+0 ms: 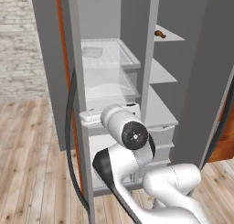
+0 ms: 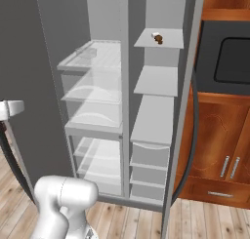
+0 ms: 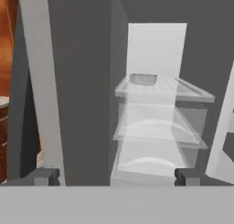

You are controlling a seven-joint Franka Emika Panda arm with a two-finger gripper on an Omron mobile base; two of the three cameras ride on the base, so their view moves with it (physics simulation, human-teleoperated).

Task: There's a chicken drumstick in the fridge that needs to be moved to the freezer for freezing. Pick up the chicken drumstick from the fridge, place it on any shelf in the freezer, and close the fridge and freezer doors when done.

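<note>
The tiny reddish-brown chicken drumstick (image 1: 159, 34) (image 2: 157, 38) lies on the top flat pale-grey shelf (image 1: 171, 35) (image 2: 171, 39) of the narrow freezer (image 1: 162, 77) (image 2: 156, 87), well apart from me. Beside it is the fridge (image 1: 107, 72) (image 2: 95, 91) (image 3: 155, 122), with clear glass shelves. Both tall grey doors stand open. My white arm is folded low in front of the unit, my hand level and facing the glass shelves; my jaws (image 3: 116, 176) are released, spread wide and empty.
</note>
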